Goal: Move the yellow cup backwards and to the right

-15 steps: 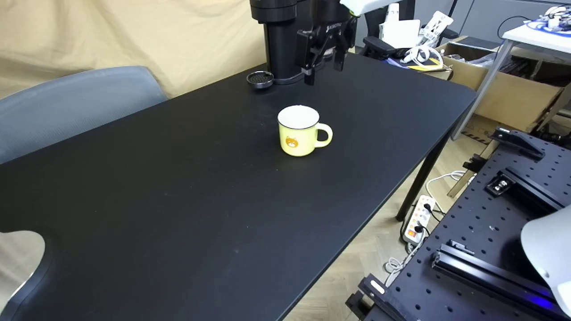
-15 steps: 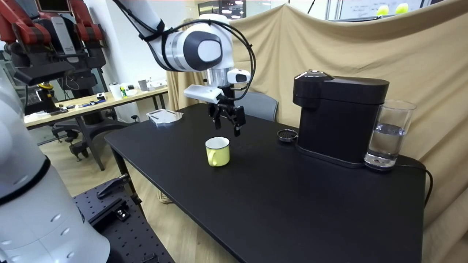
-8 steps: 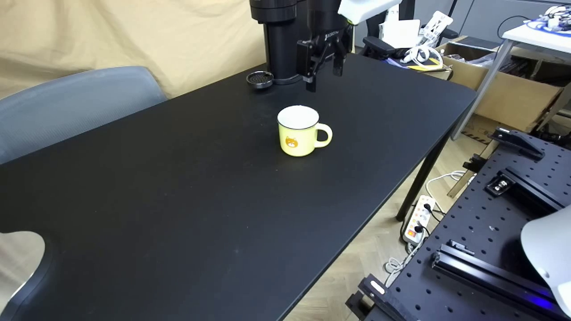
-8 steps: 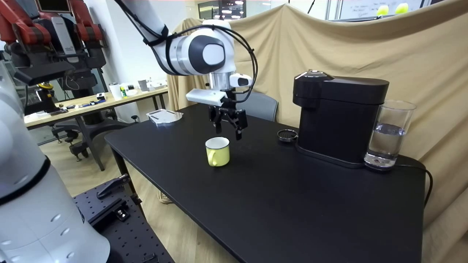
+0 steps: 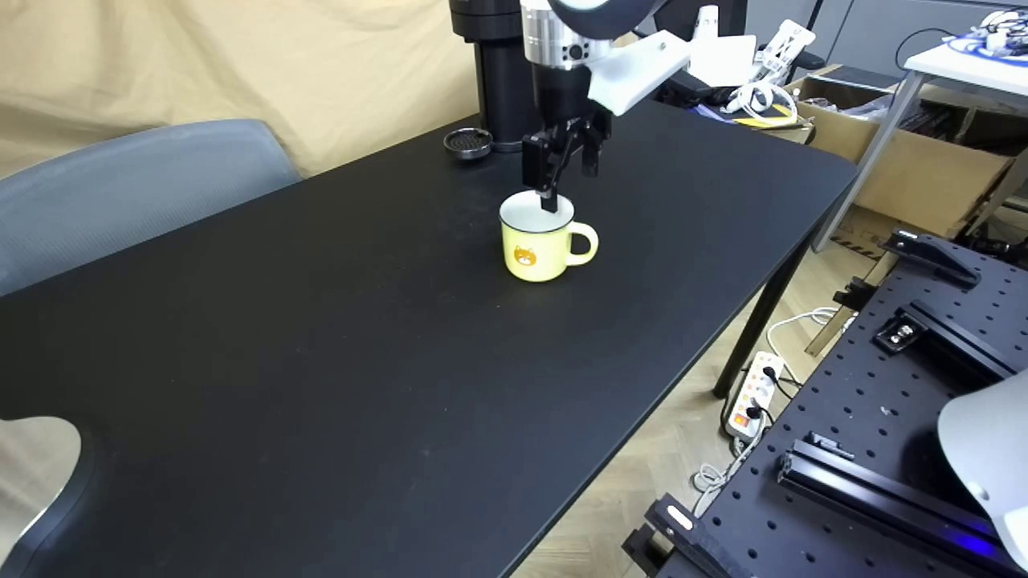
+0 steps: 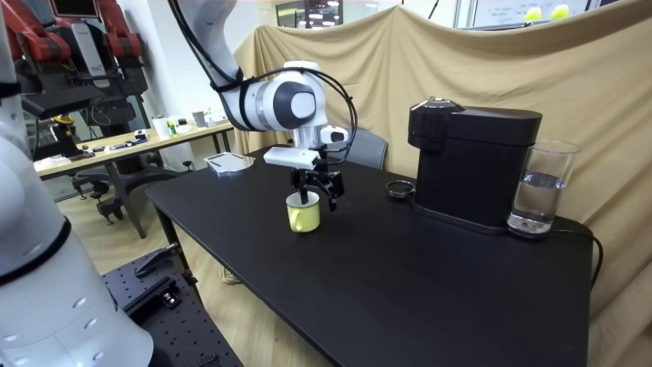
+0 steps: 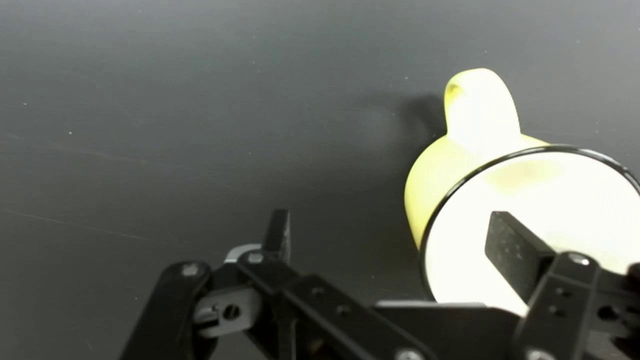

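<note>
Spread apart and released, the jaws of the black gripper point(image 7: 387, 237) stand to either side of the rim of the one yellow cup point(image 5: 536, 258), which sits upright beneath them on the dark table point(image 5: 321, 361). Two fingers point(image 7: 278, 235) show in the wrist view: one is outside the cup, apart from its wall, the other over its white mouth; how deep that tip reaches, or whether it touches the inside, I cannot tell. The right edge cuts the cup off there, and glare washes out most of its inside. Its single loop handle point(image 7: 482, 107) points away from the jaws. Below the jaws, an exterior view shows one orange animal-face print point(image 5: 525, 256) on the cup's side. Behind the jaws stands one black machine point(image 5: 502, 88), cut off at the top and partly covered by the arm point(image 5: 554, 36); near its foot, behind and left of the jaws, lies one round metal-rimmed dish point(image 5: 468, 142). One grey chair point(image 5: 152, 193), well left of the jaws, runs out of view. Below and right of them, one white power strip point(image 5: 755, 393) holds two dark plugs point(image 5: 753, 413). In an exterior view, one tall glass point(image 6: 540, 204) of clear liquid stands well to the right of the jaws; writing on the whiteboard point(image 6: 499, 15), higher up on that side, is too small to read.
</note>
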Tool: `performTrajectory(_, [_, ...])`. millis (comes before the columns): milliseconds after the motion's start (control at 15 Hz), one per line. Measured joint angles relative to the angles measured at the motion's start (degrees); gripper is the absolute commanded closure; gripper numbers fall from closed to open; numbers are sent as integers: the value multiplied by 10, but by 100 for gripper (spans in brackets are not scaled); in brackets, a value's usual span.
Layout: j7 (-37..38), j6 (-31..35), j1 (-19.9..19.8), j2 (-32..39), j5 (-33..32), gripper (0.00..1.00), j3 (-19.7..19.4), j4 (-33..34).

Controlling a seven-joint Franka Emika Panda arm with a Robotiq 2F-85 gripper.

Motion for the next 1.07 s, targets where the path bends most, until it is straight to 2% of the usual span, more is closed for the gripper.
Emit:
performTrajectory(67, [2, 7, 5, 10, -5, 26, -2, 6])
performTrajectory(400, [1, 20, 16, 43, 2, 61, -3, 30])
performTrajectory(733, [-44, 18, 11, 54, 62, 95, 18, 36])
performTrajectory(867, [-72, 16, 5, 54, 87, 100, 28, 36])
performTrajectory(1067, [-103, 6, -4, 54, 112, 98, 42, 37])
